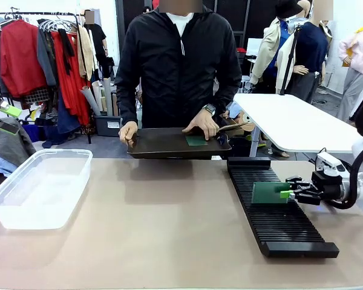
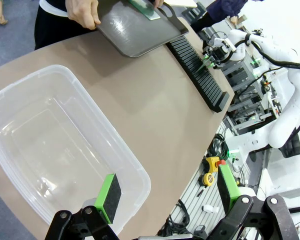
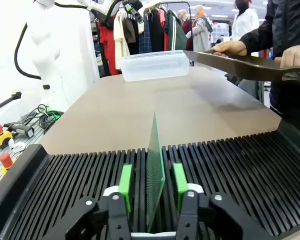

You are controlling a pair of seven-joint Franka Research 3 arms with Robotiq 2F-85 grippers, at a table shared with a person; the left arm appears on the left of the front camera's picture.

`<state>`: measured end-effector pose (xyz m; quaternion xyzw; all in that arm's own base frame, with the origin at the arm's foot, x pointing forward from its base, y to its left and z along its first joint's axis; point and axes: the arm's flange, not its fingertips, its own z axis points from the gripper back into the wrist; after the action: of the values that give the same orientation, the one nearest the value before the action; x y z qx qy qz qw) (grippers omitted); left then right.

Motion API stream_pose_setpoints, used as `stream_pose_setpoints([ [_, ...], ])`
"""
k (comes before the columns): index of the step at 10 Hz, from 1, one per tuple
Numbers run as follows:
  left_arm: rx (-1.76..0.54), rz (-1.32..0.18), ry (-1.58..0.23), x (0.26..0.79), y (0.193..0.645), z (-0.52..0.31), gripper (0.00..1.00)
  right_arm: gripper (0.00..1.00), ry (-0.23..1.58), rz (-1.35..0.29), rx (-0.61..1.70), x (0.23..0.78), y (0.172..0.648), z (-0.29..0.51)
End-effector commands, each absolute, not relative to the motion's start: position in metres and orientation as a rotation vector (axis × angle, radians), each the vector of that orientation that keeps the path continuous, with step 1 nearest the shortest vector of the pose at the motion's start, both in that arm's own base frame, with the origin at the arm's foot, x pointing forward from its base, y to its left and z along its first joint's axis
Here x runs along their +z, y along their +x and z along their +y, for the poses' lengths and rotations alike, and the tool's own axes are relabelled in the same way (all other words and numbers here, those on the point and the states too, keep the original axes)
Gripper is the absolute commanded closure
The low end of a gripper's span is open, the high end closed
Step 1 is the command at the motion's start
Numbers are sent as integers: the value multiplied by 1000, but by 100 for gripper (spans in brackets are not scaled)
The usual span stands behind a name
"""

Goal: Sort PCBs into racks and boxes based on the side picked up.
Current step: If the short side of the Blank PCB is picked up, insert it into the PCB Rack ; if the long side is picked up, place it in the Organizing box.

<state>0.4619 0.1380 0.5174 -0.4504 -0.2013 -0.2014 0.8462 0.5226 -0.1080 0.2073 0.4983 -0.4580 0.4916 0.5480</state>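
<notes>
Green board (image 3: 154,145) stands on edge in a rack (image 3: 240,165) slot, between the pads (image 3: 125,180) of my right end effector (image 3: 152,172), a little apart and not pinching it, so straight back looks like the way out; my left end effector (image 2: 167,192) hangs wide open and empty near the box (image 2: 65,72).

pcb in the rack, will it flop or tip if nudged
Probably stiff: the pcb stands straight on edge, no bow. Likely stays upright, seated in a slot of the rack. It stands tall; a sideways push might lever it.
</notes>
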Motion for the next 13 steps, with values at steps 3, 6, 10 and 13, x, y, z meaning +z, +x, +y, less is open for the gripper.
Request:
stream_pose_setpoints([
  [3, -424, -429, -949, 518, 461, 138, 0, 0, 1175, -1105, 1110, 232, 528, -109],
  [6, -424, -429, -949, 518, 461, 138, 0, 0, 1178, -1096, 1024, 246, 536, -113],
  [10, -424, -429, -949, 518, 461, 138, 0, 0, 1178, -1101, 1076, 235, 533, -112],
  [13, -424, -429, -949, 518, 461, 138, 0, 0, 1178, -1101, 1076, 235, 533, -112],
])
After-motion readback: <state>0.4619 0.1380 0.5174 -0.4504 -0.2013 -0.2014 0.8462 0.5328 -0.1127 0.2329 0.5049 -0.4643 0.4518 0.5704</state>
